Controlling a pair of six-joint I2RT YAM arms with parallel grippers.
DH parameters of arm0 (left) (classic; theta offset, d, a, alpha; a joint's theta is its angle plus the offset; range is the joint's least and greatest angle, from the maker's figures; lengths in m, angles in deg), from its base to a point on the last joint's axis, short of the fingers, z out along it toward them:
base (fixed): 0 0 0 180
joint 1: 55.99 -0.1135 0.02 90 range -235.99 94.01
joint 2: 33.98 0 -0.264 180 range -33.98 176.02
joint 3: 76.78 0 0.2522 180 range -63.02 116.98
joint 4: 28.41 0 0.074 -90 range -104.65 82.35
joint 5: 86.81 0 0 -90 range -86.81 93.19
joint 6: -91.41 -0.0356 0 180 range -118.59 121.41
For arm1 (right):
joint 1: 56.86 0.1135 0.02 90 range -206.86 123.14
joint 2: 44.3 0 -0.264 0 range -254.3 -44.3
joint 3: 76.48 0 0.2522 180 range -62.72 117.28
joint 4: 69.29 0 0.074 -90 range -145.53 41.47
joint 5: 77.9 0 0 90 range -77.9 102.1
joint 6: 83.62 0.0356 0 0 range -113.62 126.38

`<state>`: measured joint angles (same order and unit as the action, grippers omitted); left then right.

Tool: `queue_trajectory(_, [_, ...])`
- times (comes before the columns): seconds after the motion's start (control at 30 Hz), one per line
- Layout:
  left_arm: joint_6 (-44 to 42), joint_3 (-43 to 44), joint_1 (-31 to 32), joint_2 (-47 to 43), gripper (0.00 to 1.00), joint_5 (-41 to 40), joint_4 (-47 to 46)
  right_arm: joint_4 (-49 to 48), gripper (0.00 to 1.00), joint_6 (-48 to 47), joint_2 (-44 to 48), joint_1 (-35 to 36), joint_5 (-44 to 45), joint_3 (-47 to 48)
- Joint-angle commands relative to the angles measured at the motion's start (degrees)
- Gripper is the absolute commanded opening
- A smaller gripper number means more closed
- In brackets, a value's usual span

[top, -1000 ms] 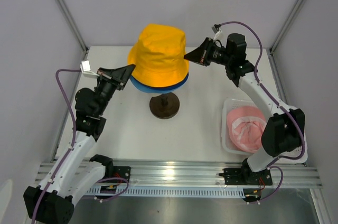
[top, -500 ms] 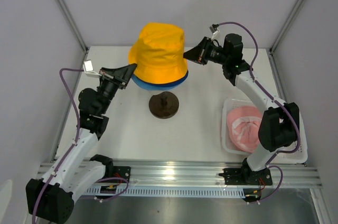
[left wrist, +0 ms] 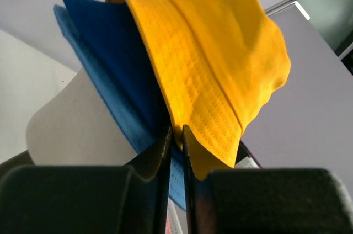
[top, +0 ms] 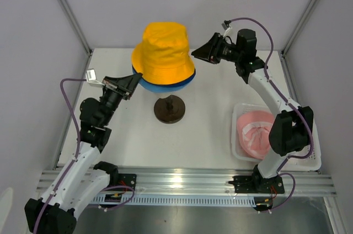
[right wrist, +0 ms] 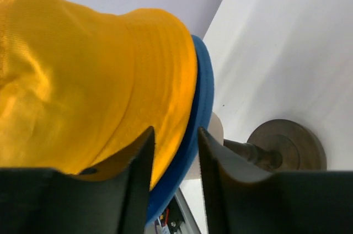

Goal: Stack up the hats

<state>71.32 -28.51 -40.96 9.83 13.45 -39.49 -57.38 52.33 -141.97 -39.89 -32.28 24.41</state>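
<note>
Yellow hat (top: 164, 49) topmost over navy hat (left wrist: 118, 63) and light blue hat (left wrist: 91, 68) on mannequin head (left wrist: 77, 129), centre of table (top: 209, 123) | pink hat (top: 255, 132) in basket (top: 234, 129), right edge | left gripper (left wrist: 175, 128): narrow slit at yellow brim, grip indeterminate | right gripper (right wrist: 175, 130): spread, near yellow brim

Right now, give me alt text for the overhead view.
A yellow hat sits on blue hats atop a stand, with the left gripper and right gripper close beside its brim. A pink hat lies in a basket on the right.
</note>
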Motion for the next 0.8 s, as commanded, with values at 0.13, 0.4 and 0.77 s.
queue_trajectory(0.13, [-3.1, 2.6, 0.7, -1.5, 0.22, -0.2, 8.0, 4.9, 0.56, -4.5, 5.5, -5.0, 1.0, 3.4])
queue_trajectory(0.4, [-9.3, 3.7, 0.8, -7.4, 0.53, -1.1, 11.5, 15.5, 0.86, -11.6, 16.2, -11.9, 9.8, -2.5])
queue_trajectory(0.77, [-23.8, -1.2, 0.7, -20.8, 0.99, -1.9, 23.3, 41.3, 1.00, -16.1, 37.6, -20.9, 47.4, -16.6])
